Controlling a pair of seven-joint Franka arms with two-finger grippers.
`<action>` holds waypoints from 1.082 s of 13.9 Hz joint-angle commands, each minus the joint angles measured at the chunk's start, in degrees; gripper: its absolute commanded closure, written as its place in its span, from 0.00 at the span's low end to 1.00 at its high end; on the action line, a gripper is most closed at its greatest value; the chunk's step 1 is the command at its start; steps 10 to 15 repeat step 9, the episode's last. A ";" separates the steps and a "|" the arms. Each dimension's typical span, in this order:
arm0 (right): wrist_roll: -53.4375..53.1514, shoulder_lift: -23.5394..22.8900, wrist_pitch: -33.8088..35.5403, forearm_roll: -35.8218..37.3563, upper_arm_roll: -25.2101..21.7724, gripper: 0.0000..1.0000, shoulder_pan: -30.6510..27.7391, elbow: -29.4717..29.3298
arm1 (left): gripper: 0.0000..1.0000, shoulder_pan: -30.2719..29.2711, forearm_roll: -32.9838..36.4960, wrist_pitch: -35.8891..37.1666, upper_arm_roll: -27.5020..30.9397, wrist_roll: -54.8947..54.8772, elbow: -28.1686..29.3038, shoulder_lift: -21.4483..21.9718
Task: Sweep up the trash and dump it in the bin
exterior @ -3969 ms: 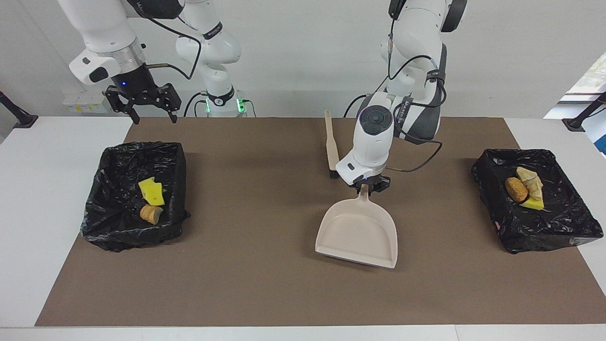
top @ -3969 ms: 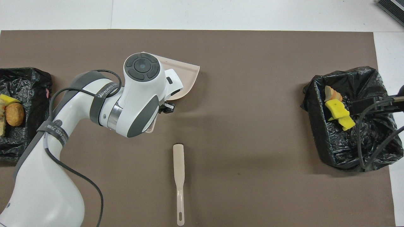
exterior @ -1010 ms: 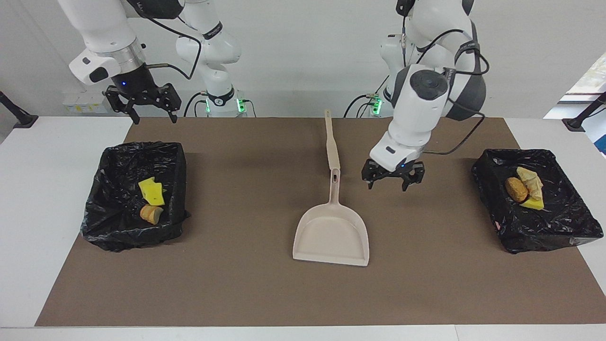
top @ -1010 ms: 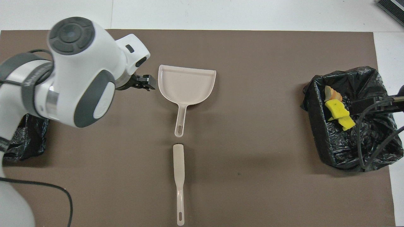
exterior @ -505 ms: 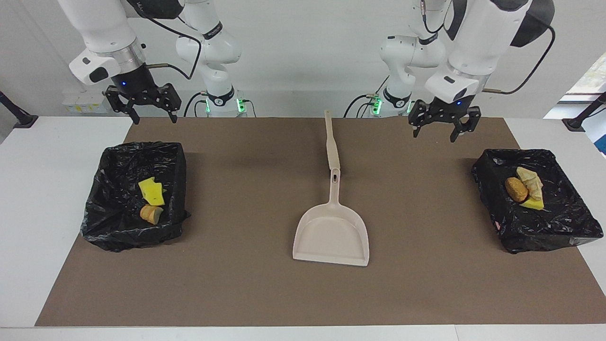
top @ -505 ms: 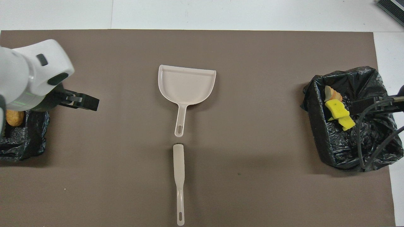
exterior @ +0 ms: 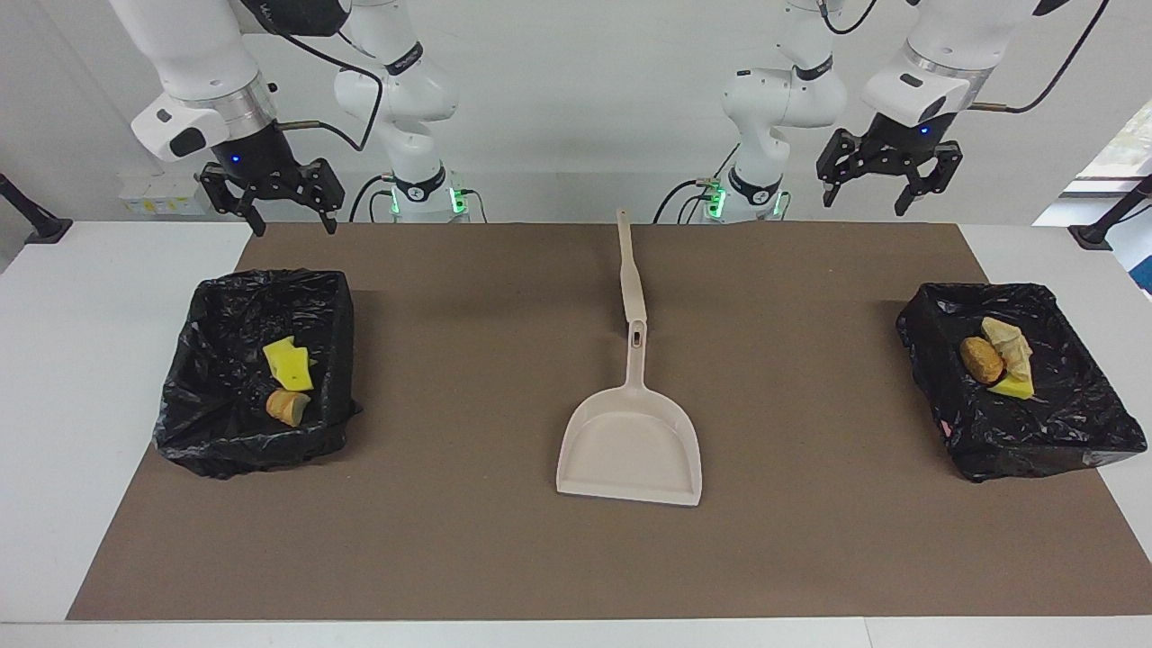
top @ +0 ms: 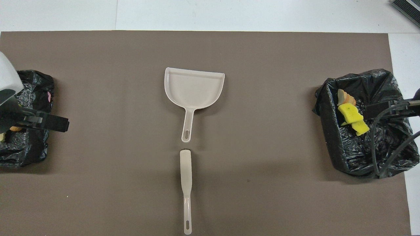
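Trash (exterior: 996, 355) is lying in the bin (exterior: 1062, 423) at the left arm's end of the table (exterior: 81, 378), and more trash (exterior: 288, 378) in the other bin (exterior: 211, 432). Both end effectors, left (exterior: 887, 175) and right (exterior: 270, 193), are hanging spread and empty high above the table. Between the bins, the dustpan (exterior: 630, 441) and brush (exterior: 628, 270) are lying end to end.

Glossy plastic dustpan (exterior: 630, 445), matt mat (exterior: 468, 540)

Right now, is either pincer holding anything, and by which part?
Nothing is held. The left pincer and right pincer are both open and empty, raised; the dustpan lies free on the mat.
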State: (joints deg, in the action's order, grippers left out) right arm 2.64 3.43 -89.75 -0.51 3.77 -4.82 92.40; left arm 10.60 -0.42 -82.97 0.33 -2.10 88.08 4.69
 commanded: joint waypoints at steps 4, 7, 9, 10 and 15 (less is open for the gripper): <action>-0.89 0.79 0.45 -0.81 0.19 0.00 -0.28 0.85 | 0.00 -3.12 -1.68 3.00 0.10 -1.75 -5.99 -3.28; -0.89 0.79 0.45 -0.81 0.19 0.00 -0.28 0.85 | 0.00 -3.31 -1.51 2.47 0.19 -2.55 -5.55 -3.10; -0.89 0.79 0.36 -0.81 0.19 0.00 -0.28 0.85 | 0.00 -3.39 -1.33 2.03 0.02 -2.64 -5.37 -2.75; -0.89 0.79 0.36 -0.81 0.19 0.00 -0.28 0.85 | 0.00 -3.39 -1.33 2.03 0.02 -2.64 -5.37 -2.75; -0.89 0.79 0.36 -0.81 0.19 0.00 -0.28 0.85 | 0.00 -3.39 -1.33 2.03 0.02 -2.64 -5.37 -2.75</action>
